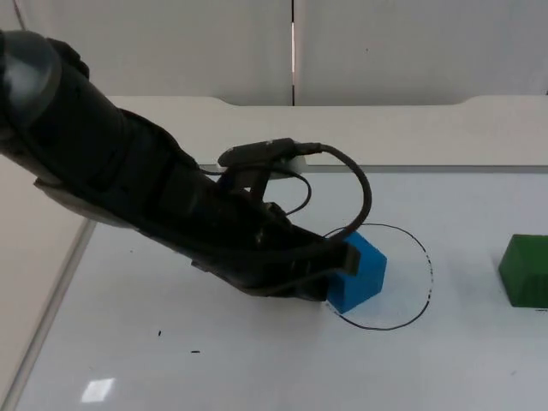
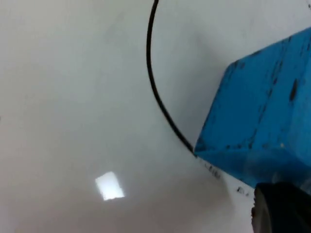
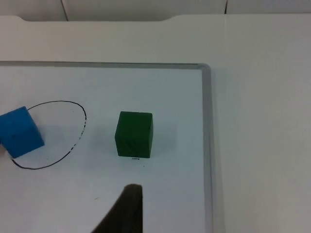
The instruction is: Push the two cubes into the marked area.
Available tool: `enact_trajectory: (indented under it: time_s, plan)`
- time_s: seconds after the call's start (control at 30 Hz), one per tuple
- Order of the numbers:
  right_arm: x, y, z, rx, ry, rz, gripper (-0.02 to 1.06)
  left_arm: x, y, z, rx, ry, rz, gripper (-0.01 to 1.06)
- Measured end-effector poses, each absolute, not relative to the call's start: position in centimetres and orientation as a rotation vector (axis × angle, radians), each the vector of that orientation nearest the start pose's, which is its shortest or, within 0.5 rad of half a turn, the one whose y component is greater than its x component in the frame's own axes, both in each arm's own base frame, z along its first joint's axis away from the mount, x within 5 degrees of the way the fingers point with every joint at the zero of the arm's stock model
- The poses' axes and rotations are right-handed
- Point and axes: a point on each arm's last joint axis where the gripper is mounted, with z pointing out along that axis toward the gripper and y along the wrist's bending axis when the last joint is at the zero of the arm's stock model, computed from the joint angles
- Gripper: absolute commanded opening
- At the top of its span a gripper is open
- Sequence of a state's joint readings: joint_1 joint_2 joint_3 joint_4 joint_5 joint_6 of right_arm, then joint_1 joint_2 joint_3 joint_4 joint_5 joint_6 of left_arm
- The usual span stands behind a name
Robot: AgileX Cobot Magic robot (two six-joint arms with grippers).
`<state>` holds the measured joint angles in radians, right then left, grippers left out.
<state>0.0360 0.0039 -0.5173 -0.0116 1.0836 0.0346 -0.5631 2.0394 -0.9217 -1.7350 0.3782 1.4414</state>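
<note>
A blue cube [image 1: 361, 272] sits at the left side of the marked area, a black hand-drawn ring [image 1: 425, 272], with its lower left corner on the line. My left gripper [image 1: 336, 264] presses against the cube's left face. The left wrist view shows the blue cube [image 2: 262, 116] close up beside the ring's line [image 2: 154, 92], with the gripper [image 2: 282, 211] right at its edge. A green cube [image 1: 524, 270] stands outside the ring to the right. In the right wrist view the green cube [image 3: 134, 134] lies just beyond my right gripper [image 3: 127, 208], which hangs above the table apart from it.
The white board's grey raised edge [image 3: 207, 145] runs close behind the green cube in the right wrist view. A bare white stretch of table [image 1: 214, 360] lies in front of the left arm. The blue cube [image 3: 20, 132] and ring [image 3: 73, 145] are left of the green one.
</note>
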Motion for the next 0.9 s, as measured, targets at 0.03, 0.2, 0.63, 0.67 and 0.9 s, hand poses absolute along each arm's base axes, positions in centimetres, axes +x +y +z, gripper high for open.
enact_trajectory:
  time_s: [0.03,0.2,0.63,0.67,0.9]
  plan:
    - [-0.7,-0.1,28.0,-0.001,2.054,0.030,1.05,28.5,-21.9,8.4,0.492,2.593,-0.797,0.00]
    - [-0.7,-0.1,28.0,-0.001,2.054,0.030,1.05,28.8,-22.1,8.7,0.507,2.574,-0.791,0.00]
    - [-0.7,-0.1,28.0,-0.001,2.054,0.030,1.05,29.6,-20.9,8.6,0.483,2.577,-0.567,0.00]
    - [-0.7,-0.1,28.0,-0.001,2.054,0.030,1.05,29.6,-20.7,8.9,0.488,2.571,-0.538,0.00]
    - [-0.7,-0.1,28.0,-0.001,2.054,0.030,1.05,28.3,-18.1,13.4,0.459,2.461,-0.349,0.00]
